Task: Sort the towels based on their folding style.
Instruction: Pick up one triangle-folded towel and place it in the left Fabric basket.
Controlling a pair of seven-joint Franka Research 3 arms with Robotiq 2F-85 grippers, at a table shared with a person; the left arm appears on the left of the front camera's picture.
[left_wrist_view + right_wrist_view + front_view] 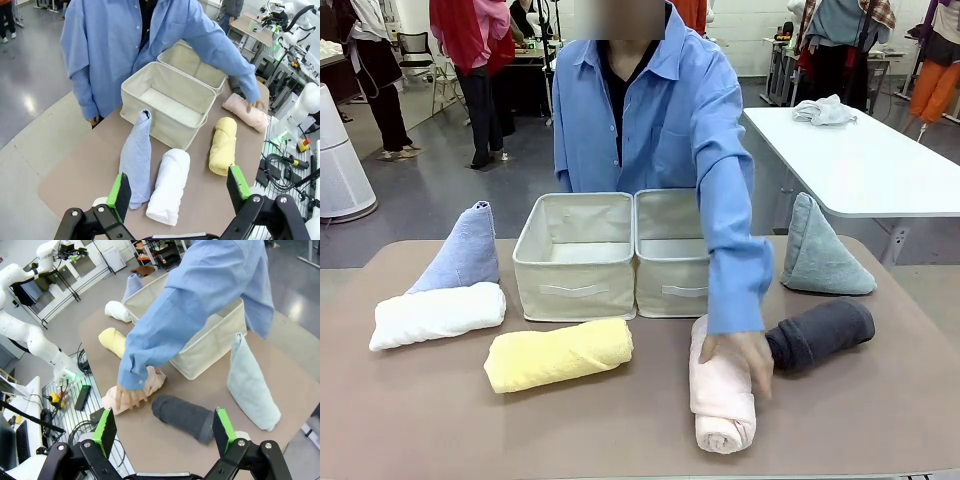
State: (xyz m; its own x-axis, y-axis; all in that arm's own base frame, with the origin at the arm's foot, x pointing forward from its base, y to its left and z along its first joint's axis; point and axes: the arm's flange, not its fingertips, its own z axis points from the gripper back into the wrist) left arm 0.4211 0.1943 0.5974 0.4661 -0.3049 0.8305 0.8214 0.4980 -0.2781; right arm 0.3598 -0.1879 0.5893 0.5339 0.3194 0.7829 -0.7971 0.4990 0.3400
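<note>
Brown tabletop [420, 420] fills the lower half of the front view. A person [650, 110] in a blue shirt stands top centre, one arm stretched down toward lower right, hand [740, 355] resting on the pink roll [722, 405]. Two beige fabric bins [575, 290] sit mid-frame, side by side, walls touching.

Towels, all on the tabletop, none in a bin:
- The teal cone [820, 255] is upright, right of the bins.
- The periwinkle cone [462, 255] is upright, left of the bins.
- The white roll [438, 313] lies against the periwinkle cone's base at mid left.
- The yellow roll [558, 354] lies lower centre-left, just in front of the left bin.
- The pink roll lies lower right of centre, end pointing at the bottom edge.
- The dark grey roll [820, 332] lies just below the teal cone, one end by the person's hand.

Left fingers [119, 196], bottom of the left wrist view, are spread wide w/ nothing btwn them, hanging over the white roll and periwinkle cone. Right fingers [105, 432], bottom of the right wrist view, are likewise spread wide, gripping nothing, above the dark grey roll.
</note>
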